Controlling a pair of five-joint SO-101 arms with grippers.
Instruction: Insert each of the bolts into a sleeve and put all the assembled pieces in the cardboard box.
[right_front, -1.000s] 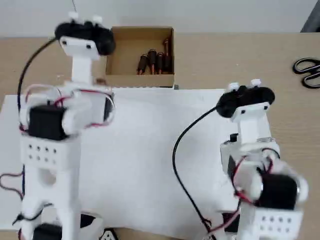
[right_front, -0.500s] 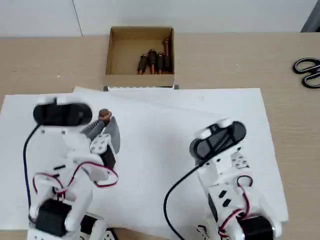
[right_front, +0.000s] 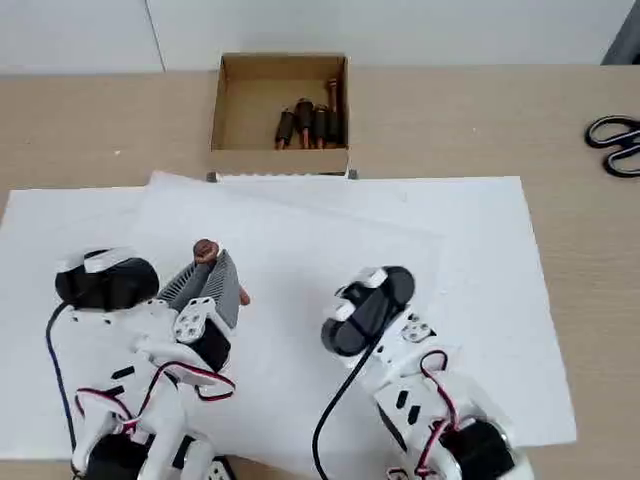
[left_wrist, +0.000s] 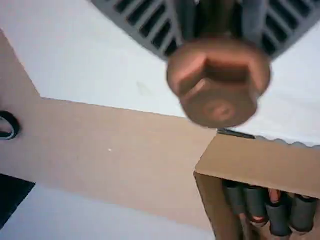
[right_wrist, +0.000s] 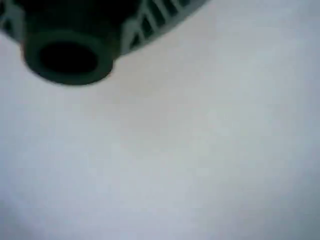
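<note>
Clenching bolt (left_wrist: 218, 82), left end effector (right_front: 209, 262); right end effector (right_wrist: 70, 20), per wrist view, around sleeve (right_wrist: 67, 75).

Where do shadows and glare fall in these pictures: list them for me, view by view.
High view: even light, no glare on the paper. Left wrist view: a dull sheen on the bolt head; the cardboard box is dark inside. Right wrist view: a faint grey band on the paper near the sleeve.

I work in a plain office or lab: wood table (right_front: 450, 120), white paper (right_front: 450, 250), scissors (right_front: 612, 143), bare white wall (right_front: 400, 30).
</note>
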